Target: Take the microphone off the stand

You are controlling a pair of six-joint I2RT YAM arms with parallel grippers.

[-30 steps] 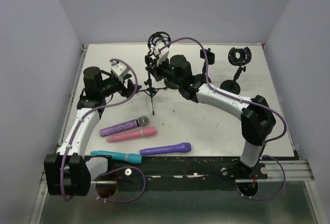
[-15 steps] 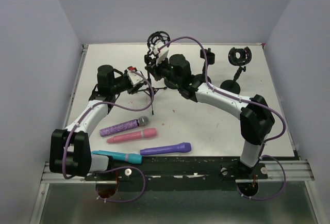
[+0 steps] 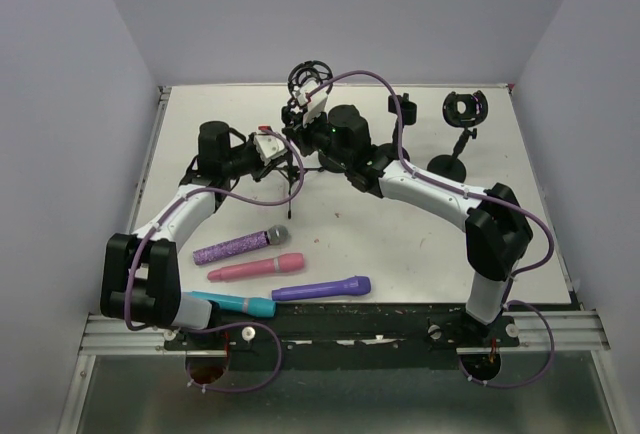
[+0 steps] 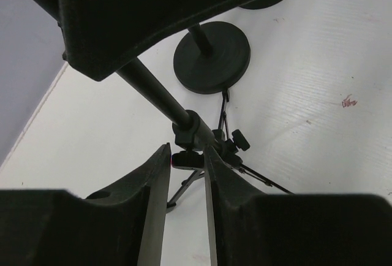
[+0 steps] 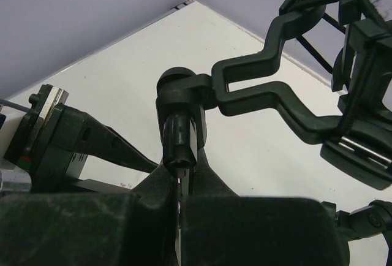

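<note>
**Fig.** Top, L-wrist & R-wrist views. A black tripod stand (image 4: pixel 153 92) sits at approx. 11 o'clock on the white table (image 3: pixel 400 244). It is topped by a black ring-shaped shock mount (image 5: pixel 355 149); whether a mic sits inside the ring cannot be told.

R gripper (image 5: pixel 182 169), reaching in from 4 o'clock, is closed to a thin slit. It pinches the lower end of the stand's black pivot barrel (image 5: pixel 180 131), just below the mount's bracket.

L gripper (image 4: pixel 187 151), coming from 8 o'clock, brackets the stand's collar lower down the pole. Its fingers (image 4: pixel 153 205) stand a narrow gap apart w/ the collar's knob in the gap; whether they press on it cannot be told.

Four handheld mics lie flat at 7 o'clock, well apart from the stand:
- a glittery purple mic w/ silver head (image 3: pixel 235 247)
- a pink mic (image 3: pixel 255 265)
- a violet mic (image 3: pixel 322 288)
- a teal mic (image 3: pixel 240 304), nearest the table edge

A black round-base stand w/ C-shaped clip (image 3: pixel 445 166) stands upright at 2 o'clock.
</note>
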